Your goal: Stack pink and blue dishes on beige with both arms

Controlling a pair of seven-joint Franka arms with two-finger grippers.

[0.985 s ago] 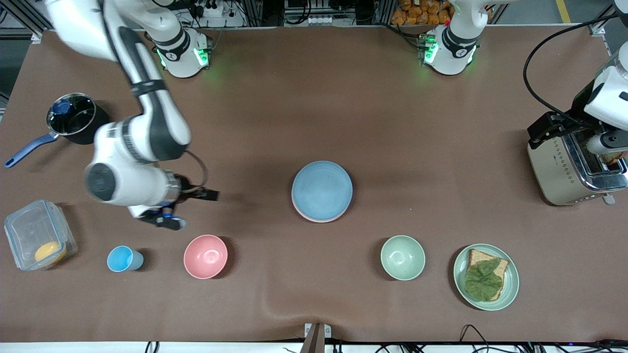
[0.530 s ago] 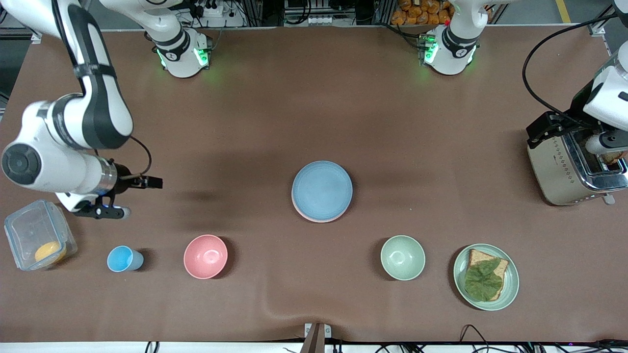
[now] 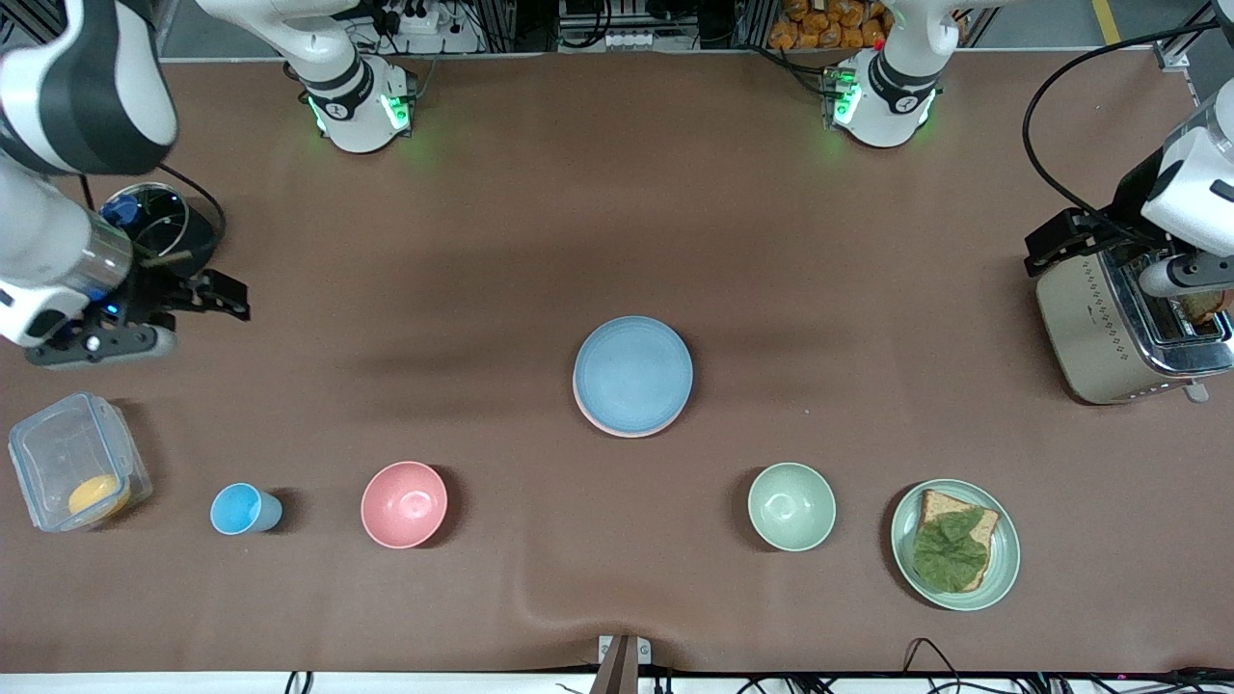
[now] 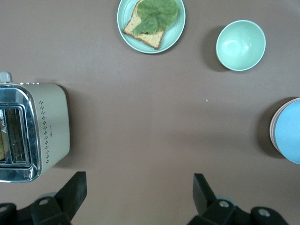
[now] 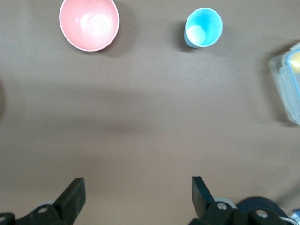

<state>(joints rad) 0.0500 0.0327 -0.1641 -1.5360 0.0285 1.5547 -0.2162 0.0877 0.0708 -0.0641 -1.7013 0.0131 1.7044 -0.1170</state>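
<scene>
The light blue plate point(image 3: 632, 372) lies at the table's middle on top of the pale pink plate point(image 3: 609, 430), of which only a thin rim shows. In the left wrist view the blue plate point(image 4: 291, 132) and the pinkish rim point(image 4: 272, 127) sit at the frame's edge. The beige plate is hidden. My right gripper point(image 3: 99, 344) hangs open and empty point(image 5: 138, 197) at the right arm's end of the table, over bare cloth beside the pot. My left gripper point(image 3: 1184, 280) is open and empty point(image 4: 139, 197), over the table next to the toaster.
A dark pot point(image 3: 152, 229) and a clear lidded box point(image 3: 67, 463) stand near the right gripper. Along the front stand a blue cup point(image 3: 241, 509), pink bowl point(image 3: 404, 504), green bowl point(image 3: 791, 506) and green plate with bread point(image 3: 954, 545). A toaster point(image 3: 1099, 333) stands by the left gripper.
My right arm has swung away from the pink bowl toward the right arm's end of the table, ending beside the pot. The plates have not moved; the left arm has barely shifted.
</scene>
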